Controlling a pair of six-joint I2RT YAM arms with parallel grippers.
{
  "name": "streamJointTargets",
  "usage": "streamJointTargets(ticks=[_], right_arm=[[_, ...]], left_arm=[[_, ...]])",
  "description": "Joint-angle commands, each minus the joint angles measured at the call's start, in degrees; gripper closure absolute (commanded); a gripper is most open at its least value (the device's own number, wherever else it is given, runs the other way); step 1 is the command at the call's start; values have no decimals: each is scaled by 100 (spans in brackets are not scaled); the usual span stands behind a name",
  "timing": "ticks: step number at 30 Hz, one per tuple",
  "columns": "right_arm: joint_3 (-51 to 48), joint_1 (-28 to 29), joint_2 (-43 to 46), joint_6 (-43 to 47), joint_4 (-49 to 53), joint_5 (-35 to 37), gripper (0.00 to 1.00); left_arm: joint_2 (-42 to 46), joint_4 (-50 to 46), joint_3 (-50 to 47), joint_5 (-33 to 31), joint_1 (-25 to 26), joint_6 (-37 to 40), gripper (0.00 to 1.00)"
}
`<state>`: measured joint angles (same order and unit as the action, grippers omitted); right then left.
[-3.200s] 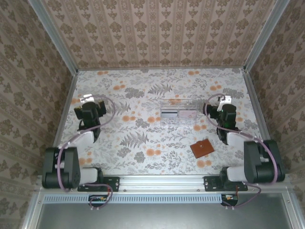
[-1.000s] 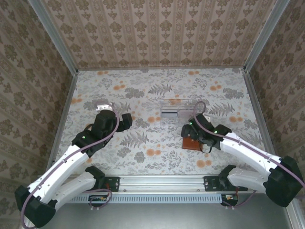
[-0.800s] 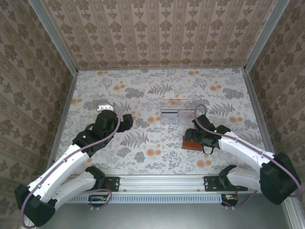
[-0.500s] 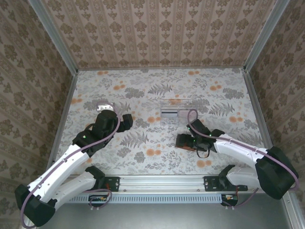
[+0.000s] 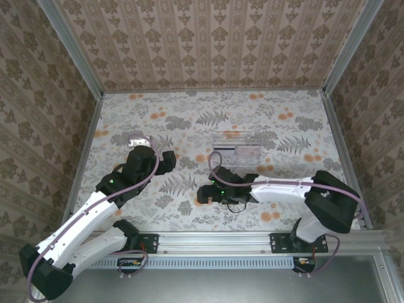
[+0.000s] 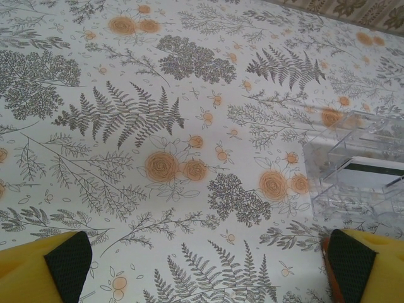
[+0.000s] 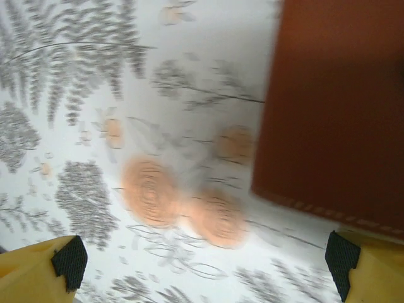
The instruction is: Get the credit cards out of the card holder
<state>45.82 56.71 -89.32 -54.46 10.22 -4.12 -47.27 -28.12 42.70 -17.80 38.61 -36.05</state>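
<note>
The card holder (image 7: 341,107) is a closed brown wallet lying flat at the upper right of the blurred right wrist view. It lies ahead of my right gripper (image 7: 207,265), off to the side of its right fingertip and outside the jaws. That gripper (image 5: 203,192) is open and empty, stretched leftward low over the table's middle. A credit card (image 6: 369,173) with a dark stripe lies inside the clear tray (image 6: 328,154). My left gripper (image 6: 208,265) is open and empty over bare tablecloth, pointing toward the tray from the left (image 5: 169,161).
The clear plastic tray (image 5: 237,151) sits at the table's centre, just beyond the right arm. The floral tablecloth (image 5: 189,120) covers the whole table. Patterned walls enclose it on three sides, and a metal rail (image 5: 214,238) runs along the near edge.
My right arm has swung left across the table, its gripper passing over where the card holder lay. The left arm has risen and reached out toward the tray. Both grippers have stayed open.
</note>
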Motion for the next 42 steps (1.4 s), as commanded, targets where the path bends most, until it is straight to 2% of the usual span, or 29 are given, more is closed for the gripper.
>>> streamJointTargets(ticks=[1,6,12,14,16,18,22,25,36,42], right_arm=[[553,200,-352,-38,154,74,0],[867,291,-195,218,869,573,0],[1186,290,478,718,2154,1734,0],[1279,256,616,844,2521,2192,5],[1381,143,637,1018,2821,2420,17],[1451,-20,589,1145,2960,2425,30],[1580,-271,318,1372,3046,2396,42],[1703,-379,26,1539,3051,2378,46],[2017,-497,-812,1846,2838,2106,47],[2031,-598,-1152,1929,2661,1959,51]], left_arm=[[123,-198,54,-17,50,-49,0],[122,-312,32,74,52,-53,0],[79,-272,-97,85,80,-302,0],[70,-171,-186,112,129,-358,0],[60,-44,-289,118,240,-373,0],[37,79,-373,140,341,-385,0],[-101,105,-386,165,477,-424,0],[-176,73,-367,170,556,-443,0],[-248,140,-382,171,706,-511,0],[-413,105,-275,155,742,-513,0]])
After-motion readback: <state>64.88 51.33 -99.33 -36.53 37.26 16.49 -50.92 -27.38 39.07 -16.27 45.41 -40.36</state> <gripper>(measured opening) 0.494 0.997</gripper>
